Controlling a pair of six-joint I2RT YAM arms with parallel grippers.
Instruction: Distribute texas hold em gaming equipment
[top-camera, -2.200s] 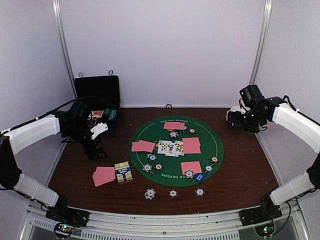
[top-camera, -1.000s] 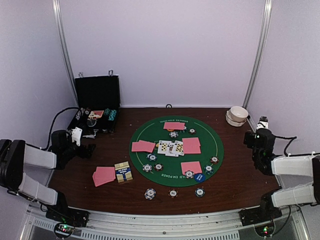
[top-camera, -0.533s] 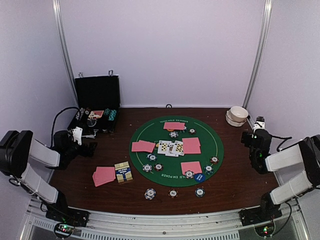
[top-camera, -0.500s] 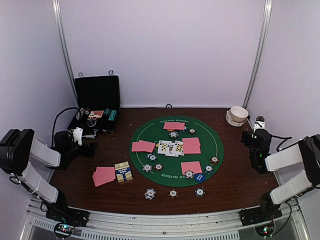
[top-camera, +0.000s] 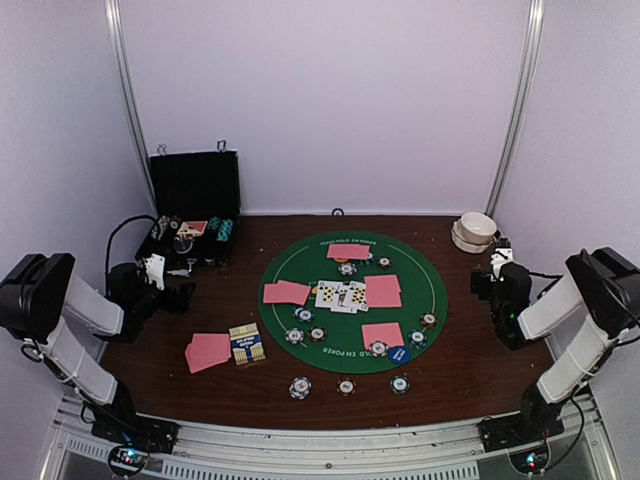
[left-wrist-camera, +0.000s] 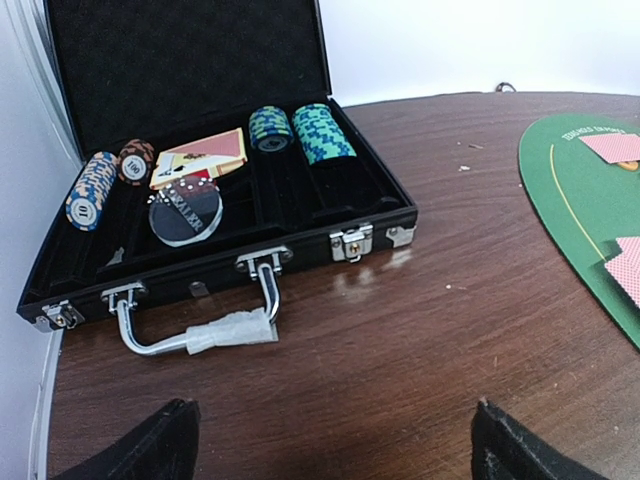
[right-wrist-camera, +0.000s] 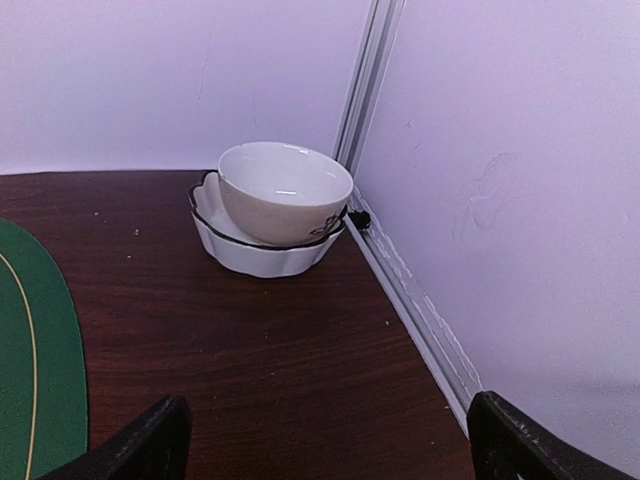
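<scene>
A round green poker mat (top-camera: 300, 262) carries pink-backed cards (top-camera: 382, 290), a face-up row of cards (top-camera: 342, 295), small chips (top-camera: 317, 334) and a blue disc (top-camera: 398, 354). In front of the mat three chips (top-camera: 346, 385) lie on the wood. Left of the mat lie a pink card stack (top-camera: 208, 351) and a card box (top-camera: 246, 343). My left gripper (top-camera: 180, 292) (left-wrist-camera: 330, 445) hangs open and empty over bare wood just before the case. At the right edge my right gripper (top-camera: 485, 277) (right-wrist-camera: 325, 445) is open and empty, facing the white bowl.
An open black case (top-camera: 195, 215) (left-wrist-camera: 200, 60) at the back left holds chip rows (left-wrist-camera: 322, 130), a card deck (left-wrist-camera: 200, 158) and a clear disc (left-wrist-camera: 185, 212). The white bowl (top-camera: 477, 228) (right-wrist-camera: 283, 190) sits in a fluted dish (right-wrist-camera: 265, 255) in the back right corner, beside the wall rail (right-wrist-camera: 420, 310).
Both arms have come down a little. The right gripper has drifted a little right and away from the bowl; the left gripper has shifted a little left. Both stay open.
</scene>
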